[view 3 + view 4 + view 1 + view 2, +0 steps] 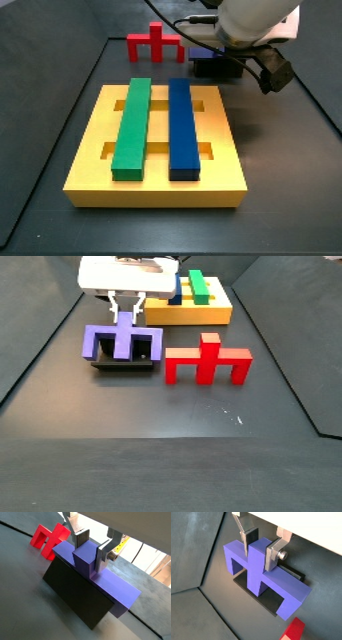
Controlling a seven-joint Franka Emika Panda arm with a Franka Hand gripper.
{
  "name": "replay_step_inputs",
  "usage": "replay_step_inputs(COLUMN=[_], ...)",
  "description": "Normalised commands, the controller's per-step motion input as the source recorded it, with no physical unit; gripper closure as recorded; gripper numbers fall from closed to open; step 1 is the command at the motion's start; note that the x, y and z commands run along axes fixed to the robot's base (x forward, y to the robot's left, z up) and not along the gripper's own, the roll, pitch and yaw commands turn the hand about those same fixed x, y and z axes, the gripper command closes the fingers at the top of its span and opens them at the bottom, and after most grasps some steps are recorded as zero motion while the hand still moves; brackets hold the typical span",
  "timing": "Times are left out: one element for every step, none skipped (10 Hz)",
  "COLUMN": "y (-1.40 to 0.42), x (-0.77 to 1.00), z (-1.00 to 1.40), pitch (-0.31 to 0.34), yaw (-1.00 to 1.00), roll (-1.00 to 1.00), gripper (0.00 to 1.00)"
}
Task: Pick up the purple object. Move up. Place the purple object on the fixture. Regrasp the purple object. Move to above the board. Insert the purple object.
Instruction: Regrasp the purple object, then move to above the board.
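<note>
purple object (118, 342): upper left in a side view, resting on fixture (123, 363)
gripper (260, 549): above, fingers pinching its central post

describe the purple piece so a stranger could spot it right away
Start at the big yellow slotted board; beside it stands the small black fixture. The purple blocky piece rests on it, its central post between the gripper fingers. Its red forked lookalike lies free on the floor.

Gripper (261, 551) lowered, fingers (273, 556) astride post.
</note>
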Motion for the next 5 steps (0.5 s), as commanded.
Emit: replay_step_inputs(y=[0.0, 0.0, 0.0, -0.03, -0.02], x=[0.0, 0.0, 0.0, 0.0, -0.02], z=[0.0, 0.0, 1.4, 1.4, 1.4], pitch=[0.0, 0.0, 0.0, -0.004, 0.025], yaw=[0.0, 0.0, 0.0, -0.01, -0.01], roll=[0.0, 0.0, 0.0, 0.0, -0.02], gripper=[1.0, 1.0, 1.0, 1.0, 1.0])
